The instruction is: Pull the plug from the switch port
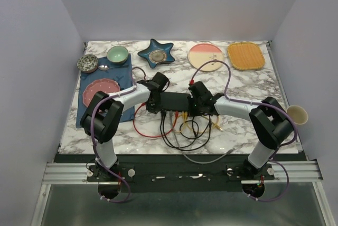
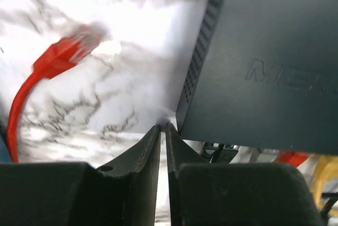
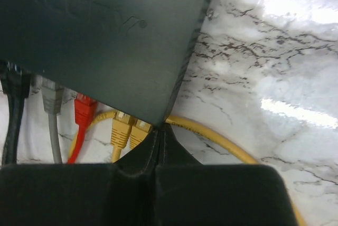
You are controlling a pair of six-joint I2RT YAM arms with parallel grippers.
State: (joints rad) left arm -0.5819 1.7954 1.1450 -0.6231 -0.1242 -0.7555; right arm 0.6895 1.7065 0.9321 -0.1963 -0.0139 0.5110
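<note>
The switch (image 1: 175,101) is a flat black box lying between my two grippers. Its near edge holds grey (image 3: 52,96), red (image 3: 83,111) and two yellow plugs (image 3: 122,125). A loose red plug (image 2: 71,49) lies on the marble, left of the switch (image 2: 269,62) and clear of it. My left gripper (image 2: 162,126) sits at the switch's left near corner, its fingers almost together with only a thin slit and nothing in it. My right gripper (image 3: 160,126) is shut and empty, its tips against the right near corner of the switch (image 3: 105,30).
Black, red and yellow cables (image 1: 182,131) coil on the marble in front of the switch. A blue cloth (image 1: 87,110) with a pink plate (image 1: 100,88) lies at the left. Bowls, a star dish (image 1: 156,53), a plate and an orange mat (image 1: 245,56) line the back. A cup (image 1: 297,114) stands at the right edge.
</note>
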